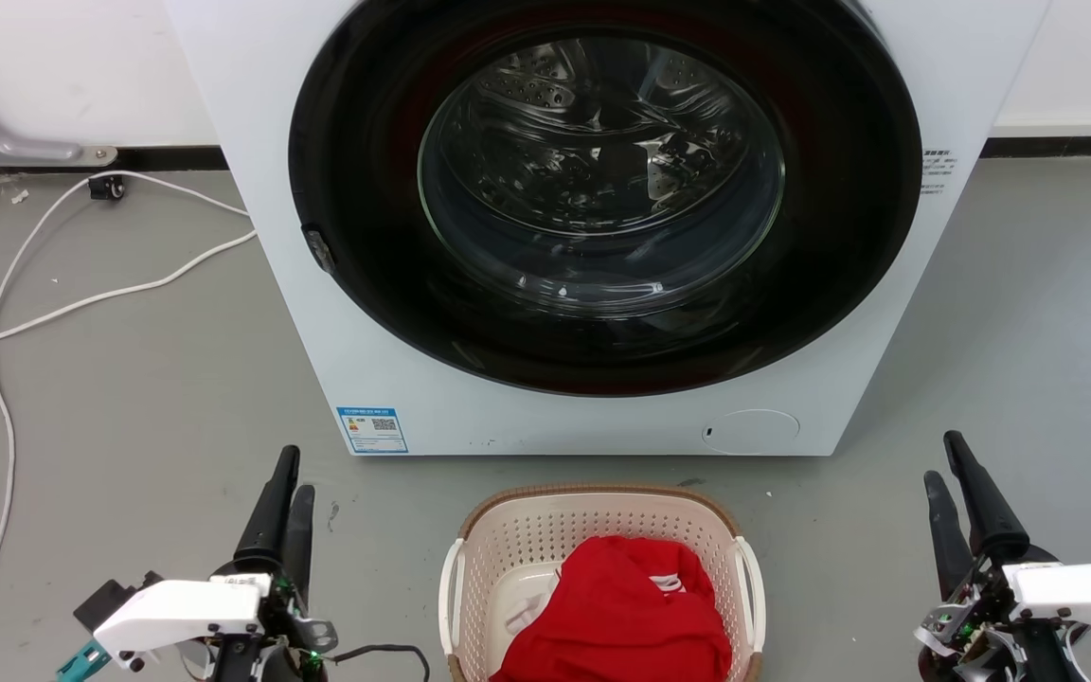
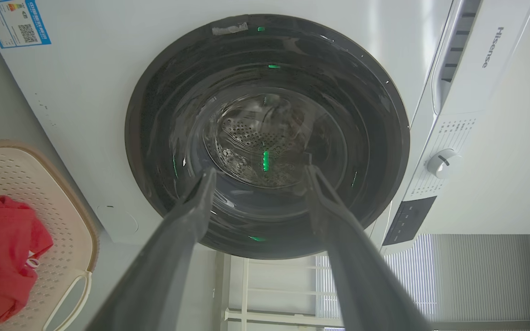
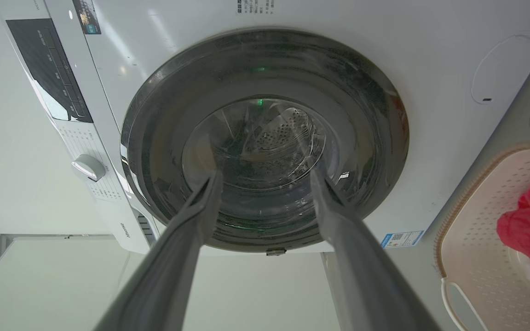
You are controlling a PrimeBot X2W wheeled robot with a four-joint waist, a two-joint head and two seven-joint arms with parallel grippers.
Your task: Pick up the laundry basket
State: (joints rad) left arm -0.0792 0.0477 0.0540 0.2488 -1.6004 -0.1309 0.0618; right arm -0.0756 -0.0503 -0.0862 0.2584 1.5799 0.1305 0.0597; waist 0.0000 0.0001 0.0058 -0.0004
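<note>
On the floor ahead stands the Hisense washing machine [image 1: 593,237]. Just before it, between my arms, sits the laundry basket [image 1: 593,494] with a red garment [image 1: 621,616] inside. My left tool [image 1: 296,474] and right tool [image 1: 940,457] hover either side, well apart from it, fingers spread and holding nothing. I judge the reach is not yet begun: next, each tool must swing inward to a white handle [image 1: 452,592]. The wrist views show the machine's dial [image 2: 442,163], while the head view shows both handles.
</note>
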